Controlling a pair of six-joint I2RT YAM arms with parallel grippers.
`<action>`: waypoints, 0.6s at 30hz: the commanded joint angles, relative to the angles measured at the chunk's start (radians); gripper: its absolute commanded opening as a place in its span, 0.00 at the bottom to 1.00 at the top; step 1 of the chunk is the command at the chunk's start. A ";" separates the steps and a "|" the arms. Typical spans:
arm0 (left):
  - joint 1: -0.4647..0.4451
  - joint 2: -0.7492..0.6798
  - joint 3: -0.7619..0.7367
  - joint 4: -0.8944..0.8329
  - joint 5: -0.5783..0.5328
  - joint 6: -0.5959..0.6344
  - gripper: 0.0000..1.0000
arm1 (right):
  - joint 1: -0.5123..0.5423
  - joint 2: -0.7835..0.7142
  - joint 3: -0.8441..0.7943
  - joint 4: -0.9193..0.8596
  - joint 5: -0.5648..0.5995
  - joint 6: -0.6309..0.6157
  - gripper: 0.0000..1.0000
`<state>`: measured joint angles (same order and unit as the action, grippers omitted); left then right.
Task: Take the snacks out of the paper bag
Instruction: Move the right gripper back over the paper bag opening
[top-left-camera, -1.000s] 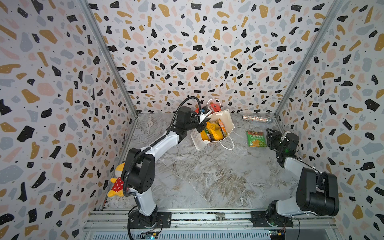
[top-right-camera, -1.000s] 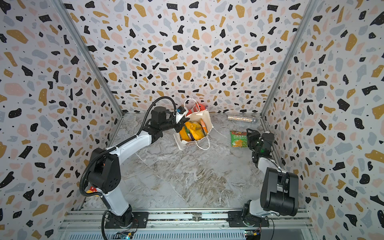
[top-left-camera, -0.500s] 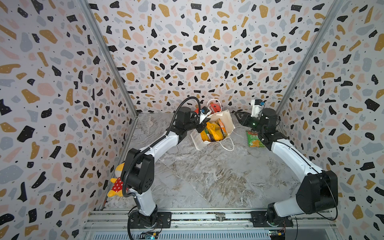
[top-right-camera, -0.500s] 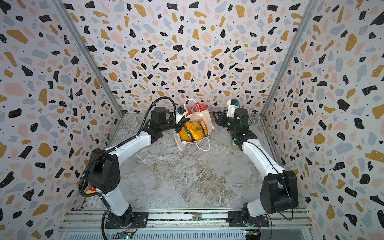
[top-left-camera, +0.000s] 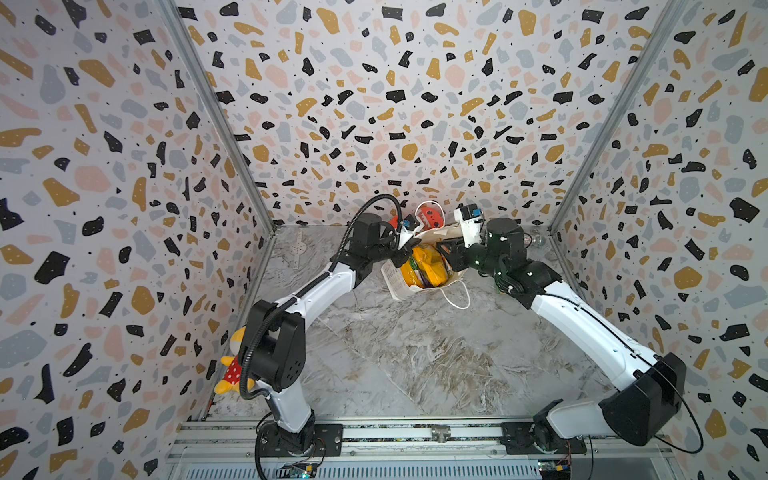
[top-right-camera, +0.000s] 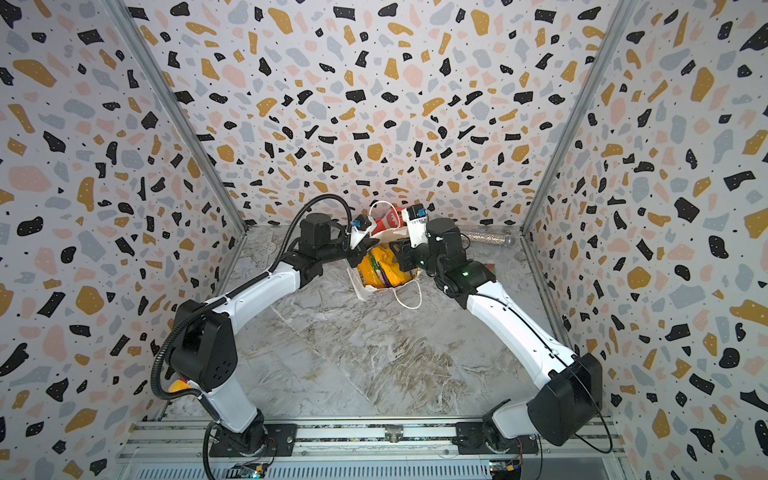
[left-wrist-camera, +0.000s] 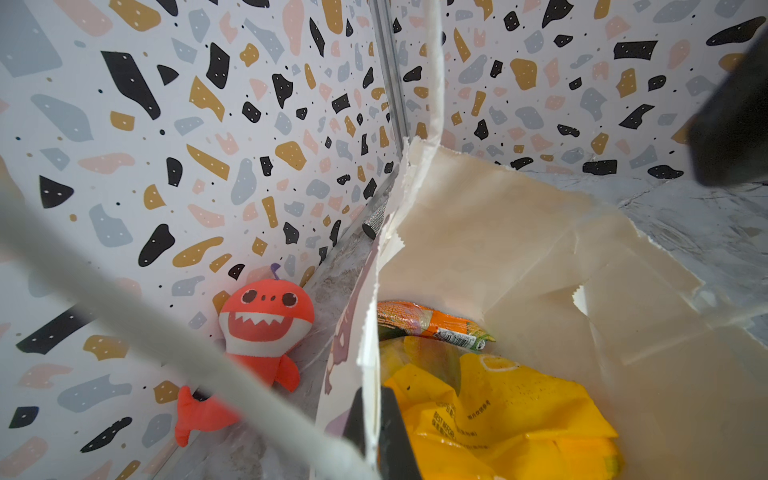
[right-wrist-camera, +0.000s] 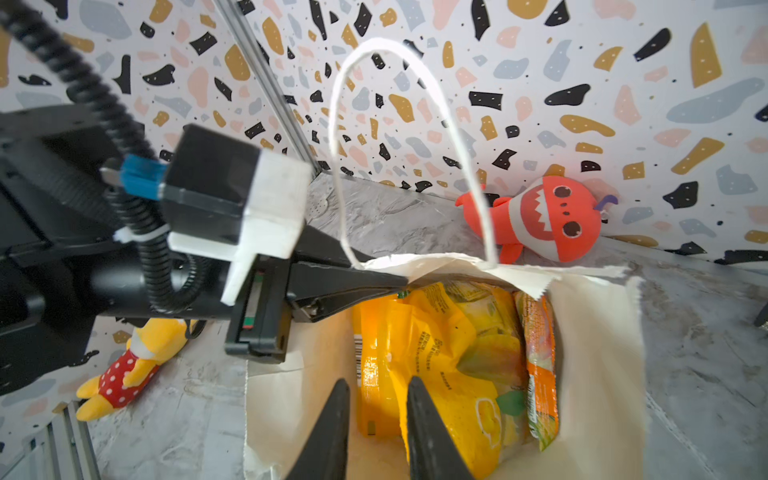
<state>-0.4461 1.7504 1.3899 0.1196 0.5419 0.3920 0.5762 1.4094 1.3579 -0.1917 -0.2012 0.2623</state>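
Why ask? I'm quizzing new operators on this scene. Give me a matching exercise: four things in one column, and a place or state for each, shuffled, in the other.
Things
1. left gripper
2. red-orange shark plush
3. orange-yellow packet
4. yellow plush in a red dotted dress

Place or state
A. inside the paper bag
B. against the back wall, behind the paper bag
C. shut on the paper bag's rim
D. at the left edge of the table, beside the left arm

Pairs: 1-C, 2-B, 3-A, 4-D
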 joint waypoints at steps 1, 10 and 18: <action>-0.008 -0.043 0.001 0.029 0.043 0.006 0.00 | 0.030 0.030 0.062 -0.112 0.057 -0.059 0.27; -0.009 -0.041 -0.019 0.063 0.050 -0.016 0.00 | 0.069 0.136 0.056 -0.106 0.126 -0.062 0.39; -0.009 -0.039 -0.019 0.069 0.050 -0.018 0.00 | 0.076 0.223 0.082 -0.081 0.186 -0.056 0.51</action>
<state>-0.4461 1.7458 1.3788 0.1333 0.5465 0.3840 0.6434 1.6241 1.3949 -0.2783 -0.0578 0.2047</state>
